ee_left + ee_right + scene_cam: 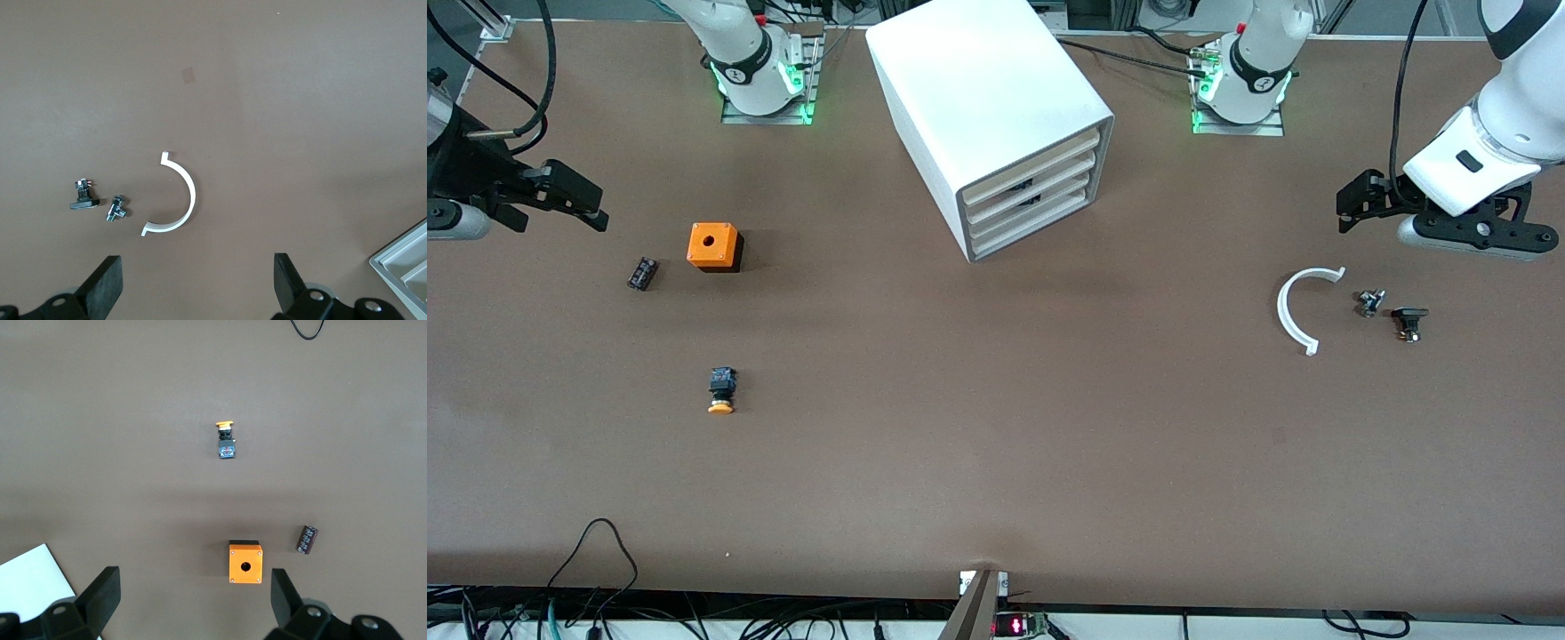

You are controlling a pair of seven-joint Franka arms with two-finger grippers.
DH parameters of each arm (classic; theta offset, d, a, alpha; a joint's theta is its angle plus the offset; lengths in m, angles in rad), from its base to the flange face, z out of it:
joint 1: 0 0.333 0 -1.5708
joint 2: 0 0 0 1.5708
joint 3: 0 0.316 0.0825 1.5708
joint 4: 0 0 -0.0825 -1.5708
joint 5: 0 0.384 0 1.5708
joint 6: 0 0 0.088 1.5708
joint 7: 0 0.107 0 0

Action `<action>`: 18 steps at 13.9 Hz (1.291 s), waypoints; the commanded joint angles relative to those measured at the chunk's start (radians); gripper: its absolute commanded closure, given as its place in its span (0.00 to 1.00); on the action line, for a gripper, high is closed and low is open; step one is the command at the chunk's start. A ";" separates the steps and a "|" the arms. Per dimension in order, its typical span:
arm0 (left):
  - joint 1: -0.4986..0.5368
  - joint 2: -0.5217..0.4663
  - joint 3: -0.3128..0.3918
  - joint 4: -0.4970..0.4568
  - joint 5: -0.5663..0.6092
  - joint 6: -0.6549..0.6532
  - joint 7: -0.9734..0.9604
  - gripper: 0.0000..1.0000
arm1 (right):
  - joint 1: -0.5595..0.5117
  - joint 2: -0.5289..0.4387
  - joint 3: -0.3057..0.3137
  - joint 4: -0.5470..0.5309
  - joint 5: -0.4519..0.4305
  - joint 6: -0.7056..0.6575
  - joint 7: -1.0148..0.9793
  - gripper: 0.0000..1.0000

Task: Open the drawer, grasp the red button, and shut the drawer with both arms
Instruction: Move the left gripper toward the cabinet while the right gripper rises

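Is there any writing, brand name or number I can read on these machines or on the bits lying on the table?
No text reads clearly in any view.
Round marks on the two arm bases: too small to read.
Red lit display at the table edge nearest the front camera: blurred, unreadable.
White drawer cabinet, orange box, orange-yellow capped button: no lettering visible.

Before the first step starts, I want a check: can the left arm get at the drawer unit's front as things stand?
Probably yes. The left gripper hangs open over bare table toward its own end, and nothing stands between it and the shut fronts of the drawer unit.
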 commanded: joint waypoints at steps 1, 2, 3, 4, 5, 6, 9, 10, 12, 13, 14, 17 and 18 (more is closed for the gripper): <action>-0.005 -0.004 0.003 0.015 -0.003 -0.020 0.000 0.00 | -0.003 0.016 0.011 0.033 -0.003 -0.012 0.011 0.00; -0.005 -0.006 0.003 0.015 -0.003 -0.023 0.002 0.00 | -0.003 0.016 0.011 0.033 -0.006 -0.012 0.011 0.00; -0.005 -0.007 0.003 0.015 -0.003 -0.025 0.000 0.00 | -0.002 0.016 0.011 0.033 -0.008 -0.017 0.006 0.00; -0.005 -0.006 0.003 0.015 -0.003 -0.022 0.002 0.00 | -0.005 0.016 0.009 0.036 -0.010 -0.012 0.006 0.00; -0.005 -0.006 0.003 0.015 -0.004 -0.022 0.002 0.00 | -0.008 0.016 0.005 0.051 -0.011 -0.006 0.008 0.00; -0.005 -0.006 0.003 0.015 -0.003 -0.022 0.000 0.00 | -0.013 0.016 0.003 0.059 -0.011 -0.008 0.003 0.00; -0.005 -0.003 0.003 0.015 -0.005 -0.022 0.000 0.00 | -0.010 0.018 0.003 0.045 -0.011 -0.009 -0.002 0.00; -0.005 -0.001 0.003 0.015 -0.009 -0.022 -0.001 0.00 | -0.006 0.026 0.003 0.043 -0.011 -0.012 -0.002 0.00; -0.003 0.012 0.004 0.027 -0.012 -0.025 0.002 0.00 | -0.008 0.045 0.003 0.031 -0.005 -0.005 0.006 0.00; 0.001 0.014 0.004 0.029 -0.017 -0.031 0.008 0.00 | -0.006 0.074 0.003 0.036 -0.010 -0.006 -0.002 0.00; -0.002 0.014 0.003 0.030 -0.018 -0.055 0.011 0.00 | -0.005 0.099 0.005 0.036 -0.007 -0.006 -0.003 0.00; 0.000 0.019 0.004 0.032 -0.128 -0.135 0.014 0.00 | -0.002 0.162 0.008 0.036 0.006 -0.006 -0.002 0.00; -0.002 0.022 0.004 0.032 -0.155 -0.167 0.016 0.00 | -0.002 0.182 0.009 0.036 0.007 -0.006 -0.002 0.00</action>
